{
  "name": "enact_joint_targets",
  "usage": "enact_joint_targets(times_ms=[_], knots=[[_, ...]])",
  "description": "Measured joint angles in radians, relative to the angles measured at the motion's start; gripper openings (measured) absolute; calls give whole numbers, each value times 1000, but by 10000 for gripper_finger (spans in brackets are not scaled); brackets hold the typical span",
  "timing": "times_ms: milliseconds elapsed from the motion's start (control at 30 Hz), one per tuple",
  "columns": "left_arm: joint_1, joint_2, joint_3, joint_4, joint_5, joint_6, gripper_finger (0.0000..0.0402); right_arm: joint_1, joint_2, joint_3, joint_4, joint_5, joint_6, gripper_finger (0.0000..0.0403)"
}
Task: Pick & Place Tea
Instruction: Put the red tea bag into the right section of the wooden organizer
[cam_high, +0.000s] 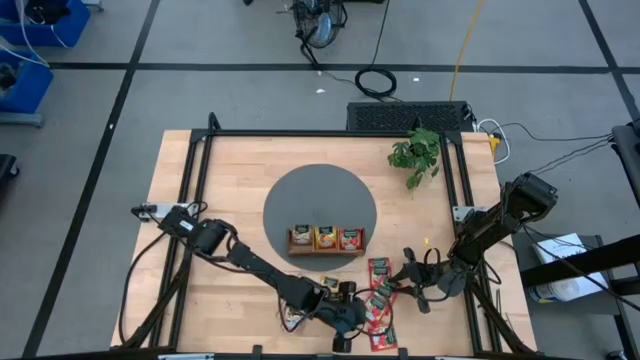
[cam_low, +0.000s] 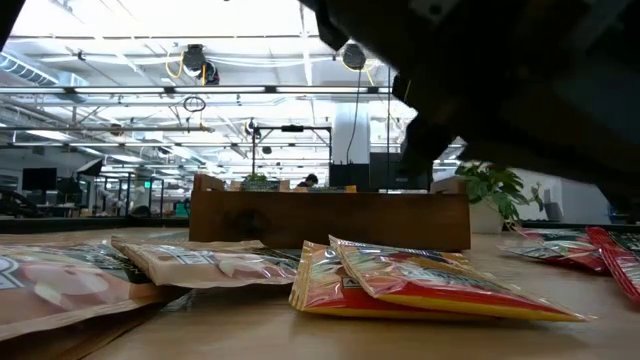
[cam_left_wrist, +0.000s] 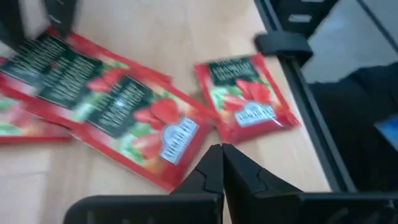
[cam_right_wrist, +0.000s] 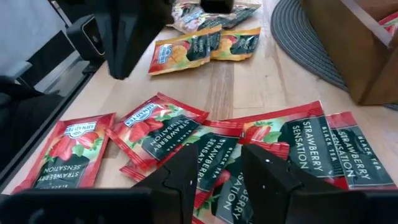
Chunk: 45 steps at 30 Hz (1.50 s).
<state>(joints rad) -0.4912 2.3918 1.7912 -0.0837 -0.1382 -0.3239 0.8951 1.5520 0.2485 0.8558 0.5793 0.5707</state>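
Now your right gripper (cam_right_wrist: 219, 171) hovers with fingers parted over the red strawberry packets (cam_right_wrist: 273, 149), nothing pinched, your left gripper (cam_left_wrist: 222, 163) pressed together above more red packets near the table edge, orange-yellow packets (cam_right_wrist: 199, 48) just beyond, wooden tray (cam_high: 327, 240) on the grey mat (cam_high: 320, 190).

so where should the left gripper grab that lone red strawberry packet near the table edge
Probably the lone red strawberry tea packet is best pinched across a short sealed end, coming straight down. It lies flat on the light wooden table, apart from the overlapping red packets, so its edges are free. The left gripper is shut and must open first.
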Motion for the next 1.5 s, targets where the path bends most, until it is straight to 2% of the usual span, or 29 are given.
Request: enact_joint_targets(times_ms=[633, 867, 933, 1033, 1133, 1333, 1400, 1500], knots=[[51, 50, 0, 11, -39, -12, 4, -19, 0, 0, -14, 0, 18, 102], [65, 50, 0, 2, -47, -19, 17, -19, -53, 0, 39, 47, -64, 102], [65, 50, 0, 1, -47, -13, 15, -19, -100, 0, 28, 22, -63, 102], [59, 50, 0, 3, -50, 39, 7, -19, -173, 4, 2, -73, -51, 95], [45, 50, 0, 16, -53, 128, 4, -14, -221, 77, -172, -164, -48, 83], [15, 50, -1, 64, -74, 197, 23, 35, -211, 338, -810, -191, 97, 42], [8, 50, -1, 84, -97, 227, 26, 63, -193, 386, -920, -191, 174, 26], [4, 50, -1, 114, -112, 256, 22, 102, -175, 398, -938, -191, 294, 5]])
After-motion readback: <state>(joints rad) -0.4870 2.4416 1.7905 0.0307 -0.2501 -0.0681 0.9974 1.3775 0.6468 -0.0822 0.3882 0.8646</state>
